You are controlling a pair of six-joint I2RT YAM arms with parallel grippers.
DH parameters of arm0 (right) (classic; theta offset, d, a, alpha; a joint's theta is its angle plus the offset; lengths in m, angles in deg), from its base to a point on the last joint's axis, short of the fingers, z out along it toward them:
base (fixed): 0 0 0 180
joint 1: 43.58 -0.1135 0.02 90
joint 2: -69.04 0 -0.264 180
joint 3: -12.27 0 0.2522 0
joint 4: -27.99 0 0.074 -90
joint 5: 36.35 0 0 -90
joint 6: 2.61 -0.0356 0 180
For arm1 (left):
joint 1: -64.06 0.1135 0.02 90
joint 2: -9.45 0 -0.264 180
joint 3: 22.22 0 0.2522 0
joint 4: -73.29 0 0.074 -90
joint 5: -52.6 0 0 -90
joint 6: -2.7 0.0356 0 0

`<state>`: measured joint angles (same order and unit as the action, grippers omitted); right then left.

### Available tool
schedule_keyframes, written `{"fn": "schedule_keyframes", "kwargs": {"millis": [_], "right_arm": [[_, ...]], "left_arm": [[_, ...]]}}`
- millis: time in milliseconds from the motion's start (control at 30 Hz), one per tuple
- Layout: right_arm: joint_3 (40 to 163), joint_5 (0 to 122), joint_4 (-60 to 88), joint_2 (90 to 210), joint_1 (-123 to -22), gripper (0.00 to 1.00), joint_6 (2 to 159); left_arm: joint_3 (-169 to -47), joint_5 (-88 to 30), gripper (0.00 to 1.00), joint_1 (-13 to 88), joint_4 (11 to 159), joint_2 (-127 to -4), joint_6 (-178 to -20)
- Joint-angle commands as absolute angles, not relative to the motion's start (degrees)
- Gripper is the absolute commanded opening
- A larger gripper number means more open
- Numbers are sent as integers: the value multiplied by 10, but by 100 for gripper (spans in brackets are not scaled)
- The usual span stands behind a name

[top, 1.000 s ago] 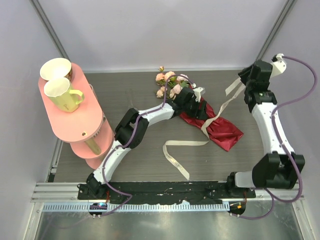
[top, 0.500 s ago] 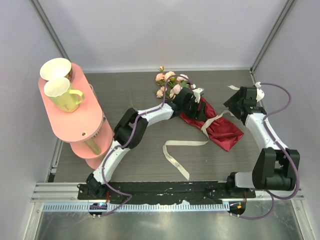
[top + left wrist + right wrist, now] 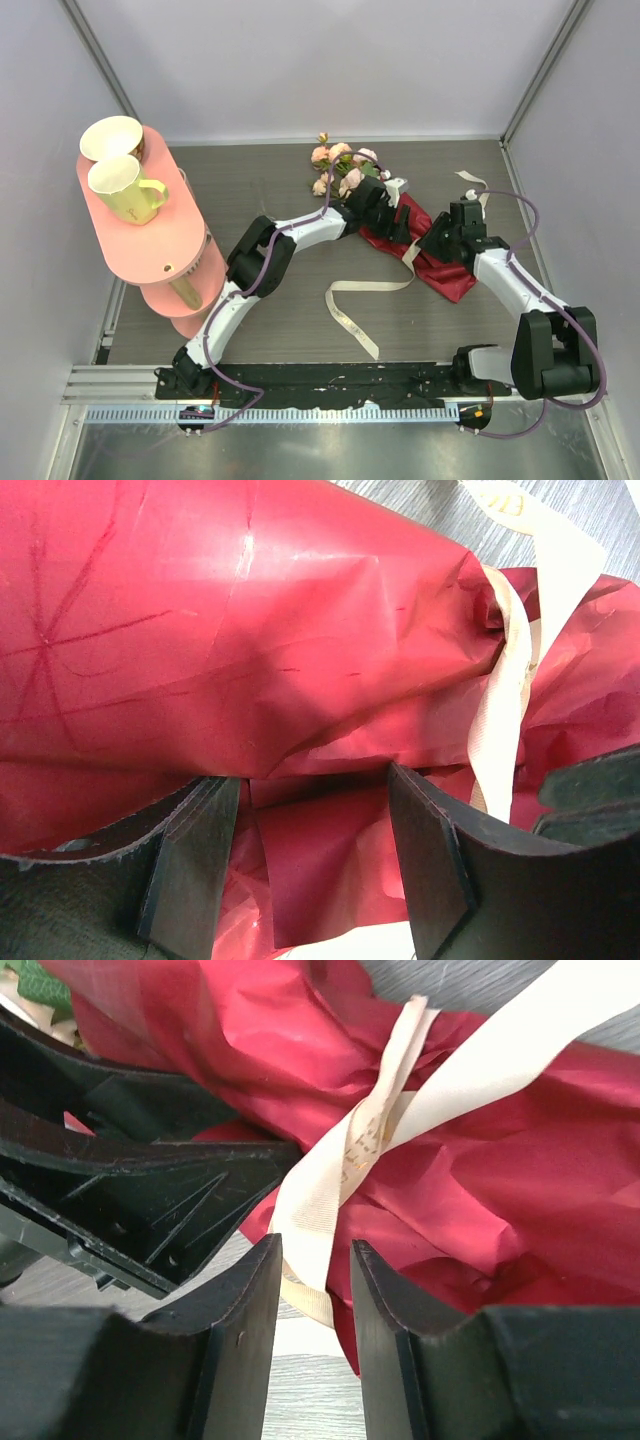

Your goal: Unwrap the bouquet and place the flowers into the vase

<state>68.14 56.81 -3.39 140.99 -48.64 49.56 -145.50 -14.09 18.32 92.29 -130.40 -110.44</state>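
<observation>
The bouquet lies mid-table, with pale pink roses (image 3: 340, 168) at its far end and dark red paper (image 3: 452, 272) trailing to the right. A loosened cream ribbon (image 3: 345, 310) runs from the wrap out over the table. My left gripper (image 3: 395, 215) is part open around the wrapped bouquet, with red paper (image 3: 320, 630) filling the space between its fingers (image 3: 310, 785). My right gripper (image 3: 437, 240) is low beside the wrap. Its jaws (image 3: 312, 1250) stand narrowly apart around a ribbon loop (image 3: 380, 1130) without pinching it. The vase is not in view.
A pink two-tier stand (image 3: 175, 235) at the left carries a yellow-green mug (image 3: 125, 190) and a cream cup (image 3: 110, 138). Grey walls and metal posts enclose the table on three sides. The left gripper's black body (image 3: 130, 1190) sits close to my right fingers.
My right arm has swung from the far right in and down to the bouquet. It let go of the ribbon end, which dropped to the table. Its jaws opened, then narrowed around the ribbon loop.
</observation>
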Motion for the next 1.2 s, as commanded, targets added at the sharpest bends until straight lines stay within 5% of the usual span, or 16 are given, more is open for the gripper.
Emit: {"fn": "schedule_keyframes", "kwargs": {"millis": [0,1167], "right_arm": [[673,595,13,1416,-503,39,494],[668,482,-5,1375,-505,42,550]], "left_arm": [[-1450,-133,65,184,920,-1265,-1093],[-1460,-131,65,184,926,-1276,-1094]]}}
